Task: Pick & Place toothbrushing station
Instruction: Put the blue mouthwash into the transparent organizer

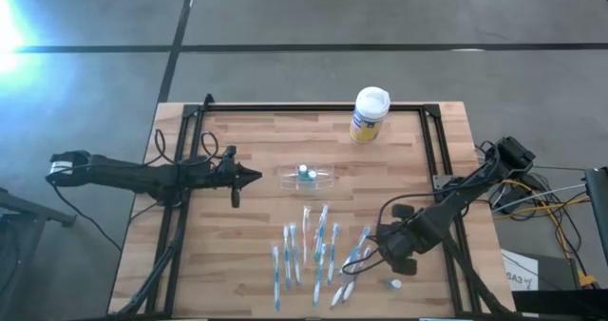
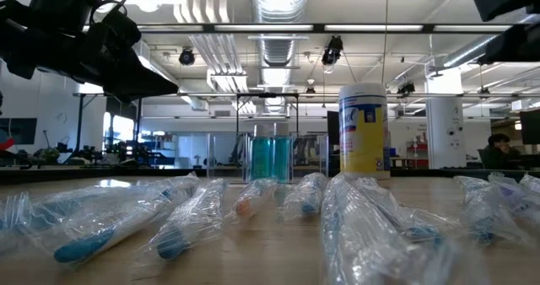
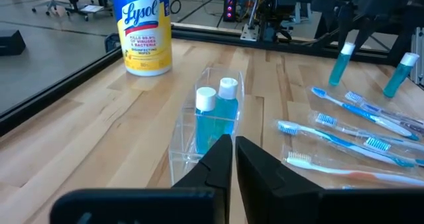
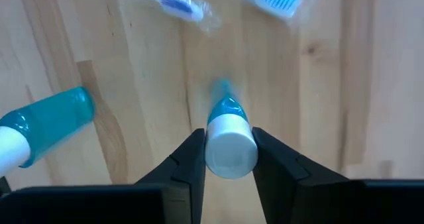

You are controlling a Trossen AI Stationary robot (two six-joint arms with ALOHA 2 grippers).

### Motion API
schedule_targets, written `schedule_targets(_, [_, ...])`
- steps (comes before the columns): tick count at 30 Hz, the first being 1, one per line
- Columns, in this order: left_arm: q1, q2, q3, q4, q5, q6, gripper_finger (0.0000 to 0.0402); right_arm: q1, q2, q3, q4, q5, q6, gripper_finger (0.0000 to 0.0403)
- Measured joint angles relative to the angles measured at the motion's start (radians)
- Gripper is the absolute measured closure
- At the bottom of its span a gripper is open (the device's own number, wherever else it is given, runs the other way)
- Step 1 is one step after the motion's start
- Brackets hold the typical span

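White-capped blue tube [image 4: 228, 139] getting pinched by right gripper [image 4: 228, 159] jaws for loading toothbrushing station [image 1: 306, 176]; left gripper [image 3: 233, 159] jaws pressed together, waiting.

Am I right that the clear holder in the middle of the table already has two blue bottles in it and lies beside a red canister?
Not quite: the canister is yellow with a white lid, as the left wrist view shows. The clear holder does hold two blue bottles.

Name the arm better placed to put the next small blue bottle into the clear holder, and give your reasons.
Right. The right gripper is already closed around a white-capped blue bottle near the wrapped toothbrushes. The left gripper is shut and empty, pointing at the clear holder, which already contains two bottles.
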State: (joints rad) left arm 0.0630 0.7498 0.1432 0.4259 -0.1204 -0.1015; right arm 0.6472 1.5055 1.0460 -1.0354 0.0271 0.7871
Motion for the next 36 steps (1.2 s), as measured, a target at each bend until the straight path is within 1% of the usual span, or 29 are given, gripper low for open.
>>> schedule_targets(4, [-0.001,0.000,0.000,0.000,0.000,0.001,0.0373,-0.029,-0.008,0.070,-0.051,0.032,-0.064,0.0313])
schedule_targets(8, [-0.001,0.000,0.000,0.000,-0.002,0.001,0.0369,-0.096,-0.009,0.165,-0.077,0.088,-0.176,0.0313])
schedule_targets(10, [0.000,0.000,0.000,0.000,-0.004,0.009,0.0369,-0.140,-0.009,0.212,-0.084,0.108,-0.249,0.0313])
schedule_targets(22, [0.000,0.000,0.000,0.007,-0.036,0.046,0.0383,-0.458,-0.007,0.474,-0.072,0.111,-0.763,0.0313])
schedule_targets(25, [0.000,0.000,0.000,0.008,-0.036,0.044,0.0381,-0.531,0.025,0.537,-0.053,0.112,-0.864,0.0313])
schedule_targets(28, [0.000,0.000,-0.001,0.009,-0.039,0.044,0.0381,-0.587,0.089,0.609,-0.056,0.115,-0.962,0.0313])
schedule_targets(32, [0.000,0.000,-0.002,0.019,-0.063,0.048,0.0385,-0.633,0.189,0.709,-0.066,0.087,-1.087,0.0313])
schedule_targets(36, [0.001,-0.001,-0.002,0.027,-0.080,0.052,0.0385,-0.652,0.295,0.826,-0.087,0.073,-1.207,0.0313])
